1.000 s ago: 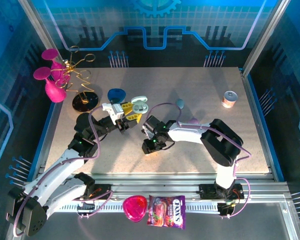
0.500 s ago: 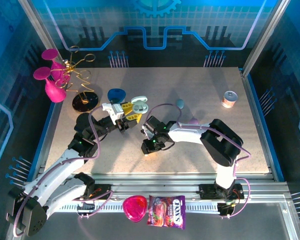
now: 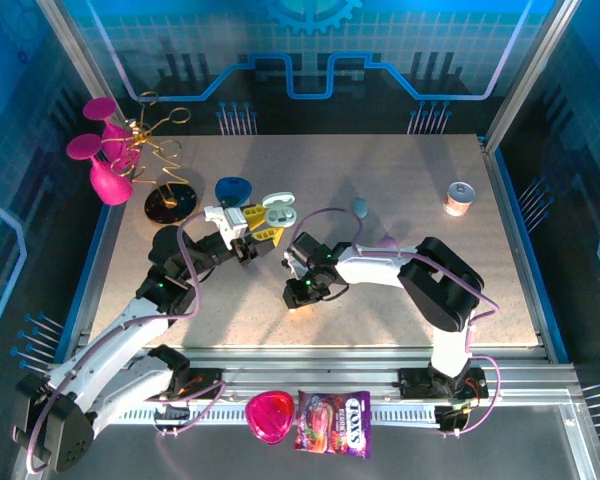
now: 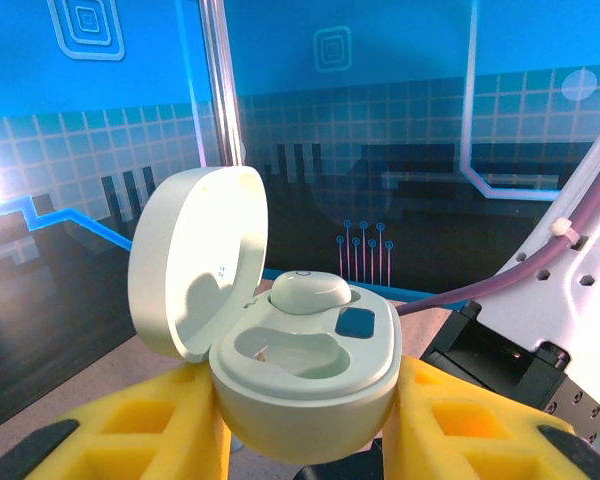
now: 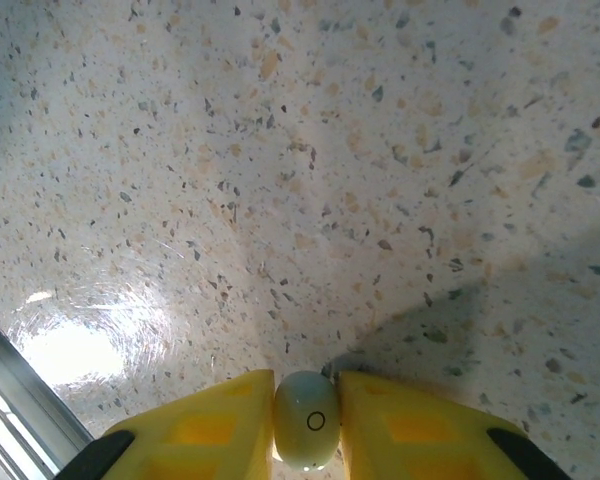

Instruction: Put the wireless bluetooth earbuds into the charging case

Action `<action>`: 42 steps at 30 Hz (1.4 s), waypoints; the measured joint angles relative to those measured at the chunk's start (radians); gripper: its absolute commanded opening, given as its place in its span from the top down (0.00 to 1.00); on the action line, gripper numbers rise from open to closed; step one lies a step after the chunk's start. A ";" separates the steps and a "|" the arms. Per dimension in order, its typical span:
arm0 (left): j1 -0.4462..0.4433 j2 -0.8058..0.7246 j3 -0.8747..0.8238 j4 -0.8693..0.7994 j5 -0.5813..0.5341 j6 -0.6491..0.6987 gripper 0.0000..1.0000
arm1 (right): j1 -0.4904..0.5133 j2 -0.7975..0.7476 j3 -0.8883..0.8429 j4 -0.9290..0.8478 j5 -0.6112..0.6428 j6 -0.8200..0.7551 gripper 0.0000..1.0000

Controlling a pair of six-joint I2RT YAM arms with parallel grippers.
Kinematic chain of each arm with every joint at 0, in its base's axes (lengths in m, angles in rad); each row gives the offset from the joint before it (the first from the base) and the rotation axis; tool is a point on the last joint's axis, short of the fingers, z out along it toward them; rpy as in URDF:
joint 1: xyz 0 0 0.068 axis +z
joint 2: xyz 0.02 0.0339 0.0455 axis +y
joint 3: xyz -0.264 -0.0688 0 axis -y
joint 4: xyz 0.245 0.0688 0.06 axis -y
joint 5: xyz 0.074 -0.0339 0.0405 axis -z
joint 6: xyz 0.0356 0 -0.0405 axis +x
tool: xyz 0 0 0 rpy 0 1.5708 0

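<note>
The left gripper (image 4: 305, 455) is clamped on the open pale mint-white pebble-shaped plastic charging case (image 4: 305, 385), lid tipped back. One matching seated earbud (image 4: 310, 292) sits in the case's far socket; the empty socket (image 4: 285, 352) in front of it waits. The right gripper (image 5: 305, 395) pinches a small rounded mint-white plastic earbud (image 5: 306, 425), low over the speckled stone-look table (image 5: 280, 150), near the case on its base-ward side. The step in hand seems to be carrying this bud over. Next it likely needs lifting above the case, turning to suit the socket and lowering in.
</note>
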 measured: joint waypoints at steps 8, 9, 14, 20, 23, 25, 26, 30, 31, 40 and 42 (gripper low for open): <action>0.000 0.000 0.000 0.001 0.000 0.000 0.62 | 0.000 -0.013 -0.007 -0.005 0.019 -0.004 0.81; 0.000 0.000 0.000 0.001 0.000 0.000 0.62 | 0.000 -0.023 -0.014 -0.008 0.029 -0.006 0.81; 0.000 0.017 0.000 0.009 -0.010 0.008 0.62 | -0.027 -0.126 -0.052 -0.054 0.097 -0.011 0.81; 0.000 0.091 -0.003 0.048 -0.034 0.030 0.62 | -0.100 -0.319 -0.060 -0.129 0.206 -0.043 0.81; 0.000 0.130 -0.012 0.078 -0.045 0.045 0.62 | -0.123 -0.406 -0.049 -0.195 0.283 -0.064 0.81; 0.000 0.156 -0.019 0.093 -0.050 0.053 0.62 | -0.125 -0.450 -0.024 -0.245 0.332 -0.079 0.81; -0.002 0.172 -0.023 0.107 -0.052 0.056 0.62 | -0.125 -0.470 -0.006 -0.270 0.354 -0.085 0.81; -0.003 0.227 -0.038 0.167 -0.063 0.074 0.62 | -0.121 -0.526 0.087 -0.341 0.429 -0.104 0.81; -0.004 0.241 -0.040 0.183 -0.067 0.077 0.62 | -0.117 -0.536 0.112 -0.354 0.445 -0.108 0.81; -0.008 0.311 -0.042 0.224 -0.095 0.124 0.62 | -0.031 -0.515 0.341 -0.407 0.562 -0.180 0.81; -0.010 0.321 -0.042 0.222 -0.105 0.135 0.62 | -0.019 -0.489 0.382 -0.407 0.579 -0.198 0.81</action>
